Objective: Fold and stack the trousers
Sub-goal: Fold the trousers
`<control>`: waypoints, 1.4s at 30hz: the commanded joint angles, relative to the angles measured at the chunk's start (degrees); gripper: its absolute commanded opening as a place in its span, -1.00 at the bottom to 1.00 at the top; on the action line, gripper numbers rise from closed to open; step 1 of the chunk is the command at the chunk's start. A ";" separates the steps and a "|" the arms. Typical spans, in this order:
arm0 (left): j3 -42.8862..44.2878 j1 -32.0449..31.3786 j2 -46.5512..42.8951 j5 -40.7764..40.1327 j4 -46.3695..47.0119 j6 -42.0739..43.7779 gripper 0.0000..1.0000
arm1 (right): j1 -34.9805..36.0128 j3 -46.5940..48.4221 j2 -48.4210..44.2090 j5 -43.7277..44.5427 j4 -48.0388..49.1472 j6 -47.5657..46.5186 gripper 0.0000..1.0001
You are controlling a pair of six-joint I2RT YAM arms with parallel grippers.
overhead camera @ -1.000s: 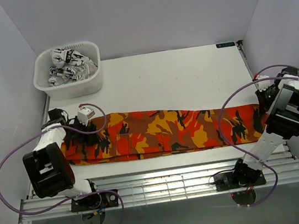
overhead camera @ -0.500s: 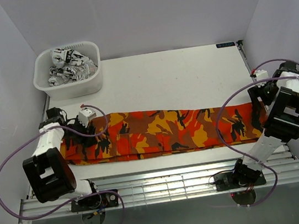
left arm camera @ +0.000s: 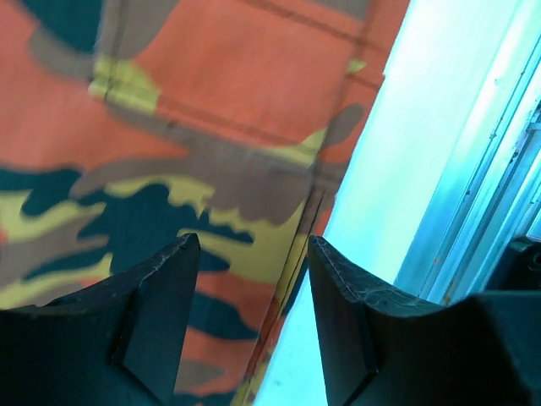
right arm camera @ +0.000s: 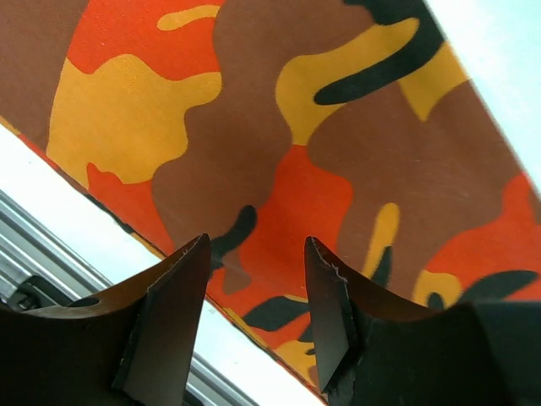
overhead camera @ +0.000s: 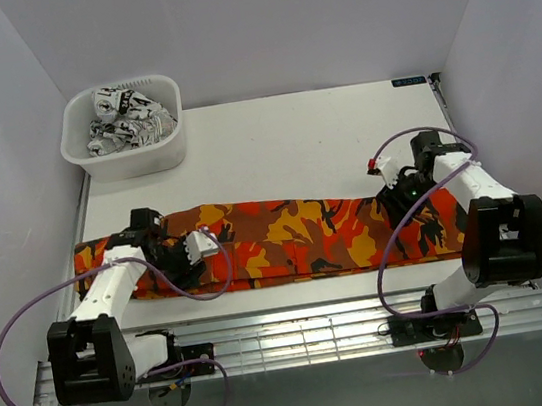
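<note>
We see the trousers laid out flat as one long camouflage band across the near half of the counter. They run from 9 o'clock to 3 o'clock, and the 9 o'clock end reaches the counter's side edge. The near edge of the band lies just short of the metal rails at 6 o'clock.

The left gripper is released. In its wrist view, its two dark fingers stand apart with nothing between them, over the near hem of the cloth, and bare counter shows toward 3 o'clock. From overhead, we place it above the waist part of the band, toward 9 o'clock.

The right gripper is also released. Its fingers are spread over orange and brown print, with the hem and the rails toward 7 o'clock in its own view. Overhead, it sits above the leg part, toward 3 o'clock. We cannot tell whether either gripper touches the cloth.

A white basket stands in the corner at 10 o'clock, well apart from the trousers, and holds a black-and-white patterned cloth.
</note>
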 commanded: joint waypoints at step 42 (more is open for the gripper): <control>1.16 -22.17 -8.38 -2.83 8.22 -9.16 -1.00 | 1.91 6.85 5.34 5.17 2.12 7.75 0.04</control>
